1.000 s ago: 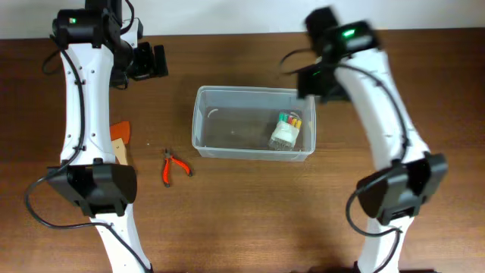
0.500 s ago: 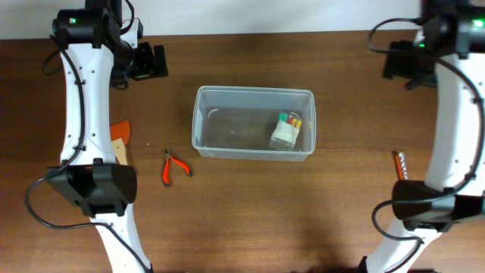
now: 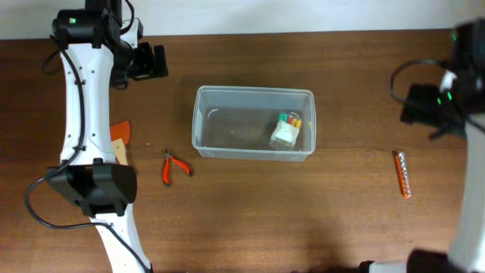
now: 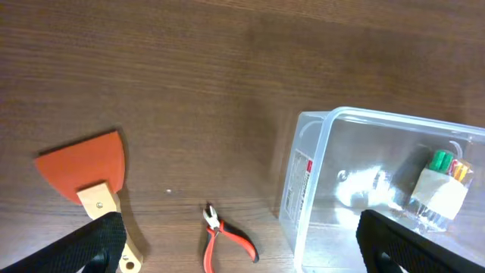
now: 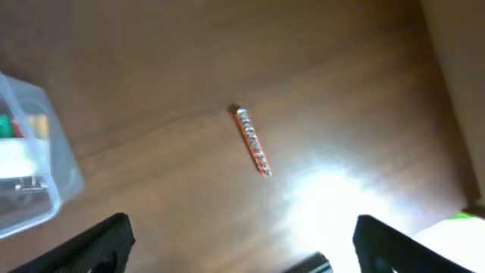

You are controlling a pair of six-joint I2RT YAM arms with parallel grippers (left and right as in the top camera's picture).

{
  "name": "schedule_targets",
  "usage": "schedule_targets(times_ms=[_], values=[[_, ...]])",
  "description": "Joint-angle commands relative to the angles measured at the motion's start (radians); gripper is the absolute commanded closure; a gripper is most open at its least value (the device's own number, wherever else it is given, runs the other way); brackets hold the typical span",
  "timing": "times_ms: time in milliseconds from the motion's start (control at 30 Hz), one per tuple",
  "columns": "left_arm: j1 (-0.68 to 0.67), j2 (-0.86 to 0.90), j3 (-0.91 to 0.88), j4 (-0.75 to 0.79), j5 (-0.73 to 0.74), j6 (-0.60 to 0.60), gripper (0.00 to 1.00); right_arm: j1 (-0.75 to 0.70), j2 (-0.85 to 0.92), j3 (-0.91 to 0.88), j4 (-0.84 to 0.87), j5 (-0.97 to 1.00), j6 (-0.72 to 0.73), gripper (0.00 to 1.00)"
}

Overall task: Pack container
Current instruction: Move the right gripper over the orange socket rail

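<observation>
The clear plastic container (image 3: 252,122) stands mid-table and holds a small pack of coloured items (image 3: 285,130). It also shows in the left wrist view (image 4: 356,182) and at the left edge of the right wrist view (image 5: 34,163). My left gripper (image 3: 155,61) is open and empty, high over the back left of the table. My right gripper (image 3: 424,106) is open and empty, above the right side of the table, near an orange rod-shaped tool (image 3: 402,174) (image 5: 252,142).
Red-handled pliers (image 3: 171,166) (image 4: 226,237) lie left of the container. An orange scraper with a wooden handle (image 3: 118,140) (image 4: 89,177) lies further left, beside the left arm.
My right arm has swung from over the container's back right corner to the far right of the table. The orange rod came into view. The left arm has not moved.
</observation>
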Motion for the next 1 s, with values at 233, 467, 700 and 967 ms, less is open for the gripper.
schedule_targets(times_ms=[233,467,700,967], values=[[0.004,-0.005,0.017,0.002,-0.008,0.009,0.01,-0.328,-0.016,-0.51,0.204,-0.154,-0.157,0.01],[0.004,-0.005,0.017,0.002,-0.008,0.009,0.01,-0.436,-0.002,-0.673,0.431,-0.206,-0.287,0.01],[0.004,-0.005,0.017,0.002,-0.008,0.009,0.01,-0.415,0.023,-0.719,0.566,-0.186,-0.404,0.02],[0.004,-0.005,0.017,0.002,-0.008,0.009,0.01,-0.399,0.13,-0.756,0.596,-0.213,-0.424,0.03]])
